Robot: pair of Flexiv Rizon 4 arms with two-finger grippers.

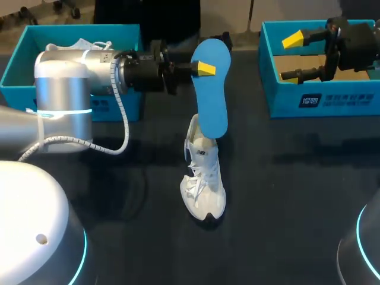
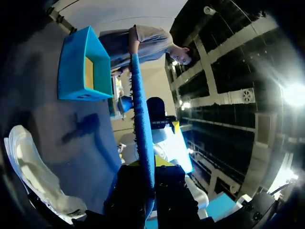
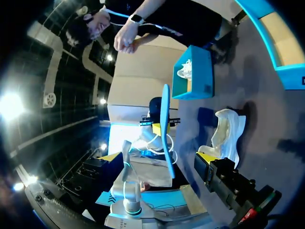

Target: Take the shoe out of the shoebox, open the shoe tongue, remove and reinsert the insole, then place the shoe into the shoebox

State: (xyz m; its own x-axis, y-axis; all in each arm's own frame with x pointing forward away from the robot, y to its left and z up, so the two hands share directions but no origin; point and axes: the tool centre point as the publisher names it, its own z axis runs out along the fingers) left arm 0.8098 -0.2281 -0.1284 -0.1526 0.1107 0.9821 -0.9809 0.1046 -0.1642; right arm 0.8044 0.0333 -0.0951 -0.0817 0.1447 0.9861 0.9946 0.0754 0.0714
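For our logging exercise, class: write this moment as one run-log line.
left fingers: shut on blue insole | white shoe: on table, under insole | right fingers: open, empty, over right shoebox

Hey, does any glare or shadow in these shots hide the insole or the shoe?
Head view: no glare; the insole in the left hand and the shoe show plainly, with faint shadows on the table. Left wrist view: a lamp flares off to one side, clear of the insole. Right wrist view: likewise, shoe unhidden.

The insole (image 1: 212, 89) hides the heel end of the shoe (image 1: 203, 184), and the right shoebox (image 1: 320, 98) runs past the edge.
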